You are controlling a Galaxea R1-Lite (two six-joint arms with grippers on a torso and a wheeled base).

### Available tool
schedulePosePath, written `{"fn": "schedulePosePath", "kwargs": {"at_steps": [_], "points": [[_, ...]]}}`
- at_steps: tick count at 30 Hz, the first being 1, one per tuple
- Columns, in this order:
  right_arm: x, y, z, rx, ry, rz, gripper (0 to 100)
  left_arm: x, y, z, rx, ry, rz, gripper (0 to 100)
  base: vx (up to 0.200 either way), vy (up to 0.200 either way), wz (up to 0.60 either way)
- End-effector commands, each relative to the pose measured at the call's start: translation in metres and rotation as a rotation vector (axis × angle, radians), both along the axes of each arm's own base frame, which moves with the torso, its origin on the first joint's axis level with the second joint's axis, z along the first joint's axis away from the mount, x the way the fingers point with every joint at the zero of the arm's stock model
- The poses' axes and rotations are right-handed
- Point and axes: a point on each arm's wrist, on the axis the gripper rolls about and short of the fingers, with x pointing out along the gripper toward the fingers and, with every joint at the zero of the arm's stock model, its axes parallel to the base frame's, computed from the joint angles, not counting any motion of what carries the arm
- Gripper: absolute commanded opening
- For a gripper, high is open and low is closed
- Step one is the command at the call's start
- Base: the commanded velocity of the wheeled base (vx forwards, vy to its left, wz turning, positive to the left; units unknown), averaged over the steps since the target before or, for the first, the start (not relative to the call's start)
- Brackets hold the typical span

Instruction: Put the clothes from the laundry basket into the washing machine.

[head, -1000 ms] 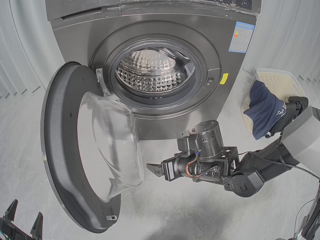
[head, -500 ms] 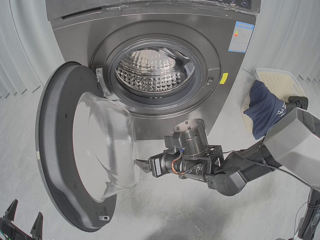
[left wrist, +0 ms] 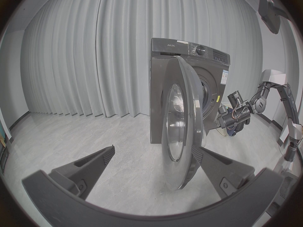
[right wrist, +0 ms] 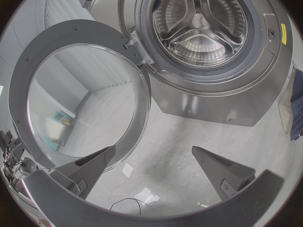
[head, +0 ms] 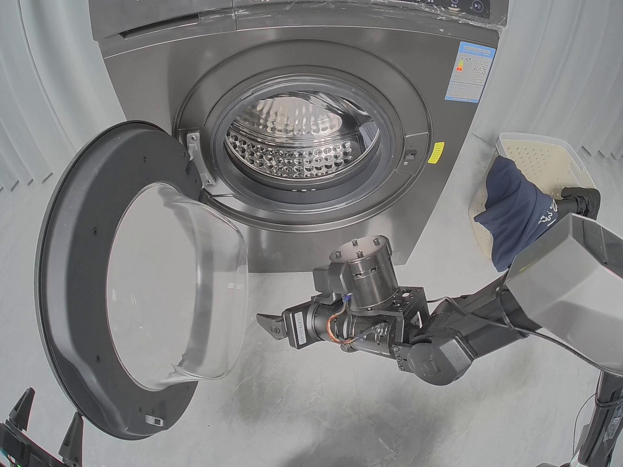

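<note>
Head view: the washing machine [head: 162, 79] stands with its door [head: 71, 274] swung wide on the robot's left of the opening; the drum [head: 298, 144] holds no cloth. The right gripper [head: 269, 325] hangs low before the machine's front panel, below the opening and near the door's glass bowl, carrying nothing. The laundry basket [head: 551, 154] sits on the floor at the machine's right, with a navy garment [head: 516, 212] draped over its rim, so the loading is not yet begun. The left gripper [head: 50, 408] sits well apart from the machine, past the door's lower edge.

Left wrist view: the left gripper [left wrist: 153, 150] is spread wide and empty, facing the door [left wrist: 189, 89] nearly edge-on; the right gripper [left wrist: 220, 122] shows before the machine's front.

Right wrist view: the right gripper [right wrist: 153, 150] is spread wide with nothing between its fingers; it faces the floor before the machine, with the door [right wrist: 22, 79] and the drum [right wrist: 199, 26] beyond. The basket [right wrist: 285, 111] and the garment [right wrist: 298, 107] lie off the machine's right.

What could go wrong, as I judge it: the right arm must turn from the machine to the basket, and a careless sweep could knock the door or the front panel. The garment hangs half out, so a shallow pinch may slip, or a pull may tip the light basket. Trailing cloth could also catch on the opening's rim and fall short of the drum.
</note>
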Motion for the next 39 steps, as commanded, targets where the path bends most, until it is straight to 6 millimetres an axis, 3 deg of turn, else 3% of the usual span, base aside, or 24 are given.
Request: {"fn": "schedulePosePath", "kwargs": {"at_steps": [1, 9, 17, 30, 39], "points": [[0.003, 0.001, -0.001, 0.001, 0.0, -0.004, 100, 0.0, 0.0, -0.004, 0.0, 0.002, 0.0, 100, 0.0, 0.0, 0.0], [0.009, 0.018, -0.009, 0.01, -0.009, 0.006, 100, 0.0, 0.0, -0.004, -0.001, 0.002, -0.001, 100, -0.15, 0.0, 0.0], [0.005, 0.057, -0.009, 0.093, -0.017, 0.005, 100, 0.0, 0.0, -0.004, -0.003, 0.002, 0.0, 100, 0.0, 0.0, 0.0], [0.018, 0.058, 0.008, 0.137, -0.055, -0.016, 100, 0.0, 0.0, -0.004, -0.001, 0.002, 0.0, 100, 0.0, 0.0, 0.0], [0.026, 0.089, -0.013, 0.15, -0.08, -0.016, 100, 0.0, 0.0, -0.004, 0.0, 0.002, -0.001, 100, 0.0, 0.0, 0.0]]}}
